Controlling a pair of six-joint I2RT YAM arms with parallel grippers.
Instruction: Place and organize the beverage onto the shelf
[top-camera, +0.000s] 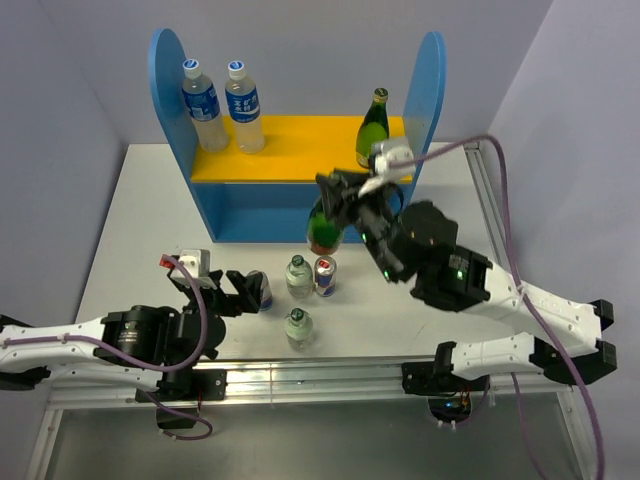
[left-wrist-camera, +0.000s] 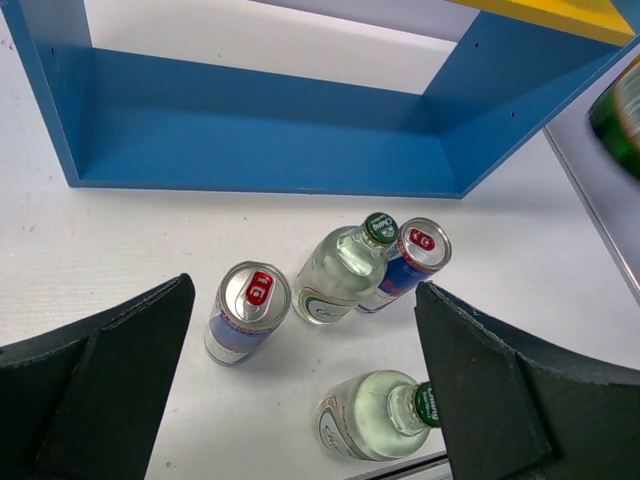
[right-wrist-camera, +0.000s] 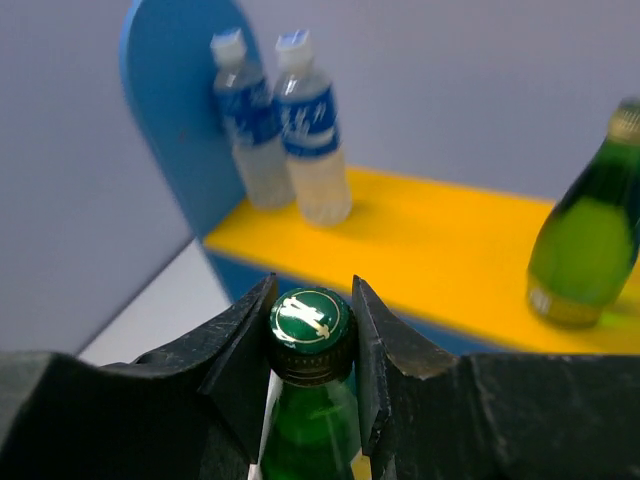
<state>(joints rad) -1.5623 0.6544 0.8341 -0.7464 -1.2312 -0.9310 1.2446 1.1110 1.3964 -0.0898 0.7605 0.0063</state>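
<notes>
The white table (top-camera: 130, 230) carries the blue shelf (top-camera: 250, 205) at its far side. In front of the shelf four drinks stand upright: a left can (top-camera: 259, 290), a clear bottle (top-camera: 299, 276) just beside a second can (top-camera: 325, 277), and a near bottle (top-camera: 297, 327) standing apart, closer to the arms.

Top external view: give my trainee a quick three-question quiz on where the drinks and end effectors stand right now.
1. True or false: the right end effector is shut on the top of a green bottle.
2. How many bottles stand on the yellow board of the shelf? A) two B) three C) five
3. Fill in: ___ cans stand on the table.
Key: 1 true; 2 B; 3 two.
</notes>
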